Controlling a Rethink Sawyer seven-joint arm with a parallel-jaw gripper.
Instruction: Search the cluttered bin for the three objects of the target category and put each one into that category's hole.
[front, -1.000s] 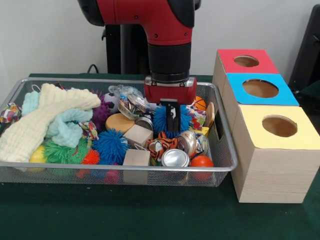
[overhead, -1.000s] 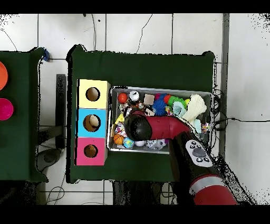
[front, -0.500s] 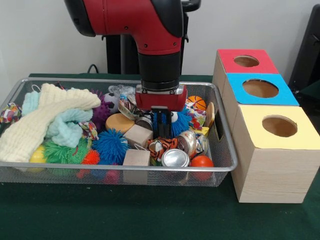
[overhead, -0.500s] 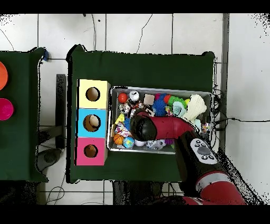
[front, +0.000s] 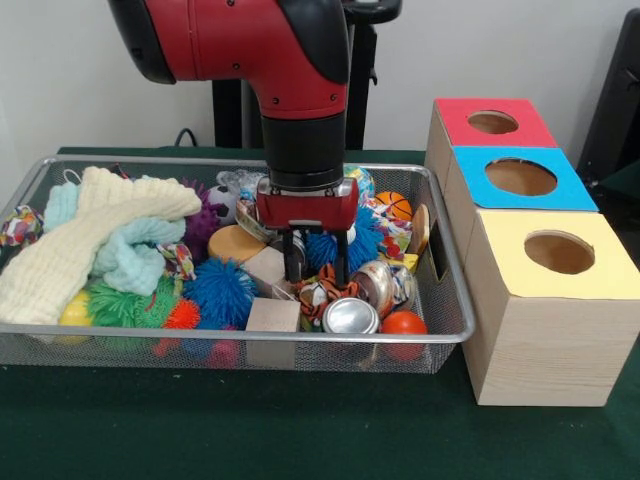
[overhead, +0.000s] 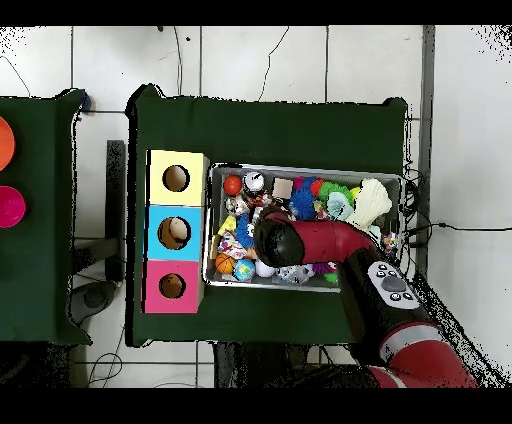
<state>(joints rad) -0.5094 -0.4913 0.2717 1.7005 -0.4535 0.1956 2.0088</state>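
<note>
even, bright indoor light; soft shadows.

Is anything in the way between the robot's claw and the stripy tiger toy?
Nothing visible is. The open gripper hangs right above the tiger toy, one finger on each side. A wooden cube and silver tin crowd close beside it.

Dark green table (front: 200, 430), cloth-covered. Directly on it: wire-mesh bin (front: 440, 340), wide, shallow, packed with toys. Just beside bin, row of three pale wooden boxes: red-topped box (front: 495, 125) farthest from front camera, blue-topped box (front: 520, 180) in middle, yellow-topped box (front: 550, 310) nearest. Round hole (front: 493, 122) in red top. Boxes touching one another in line.
</note>
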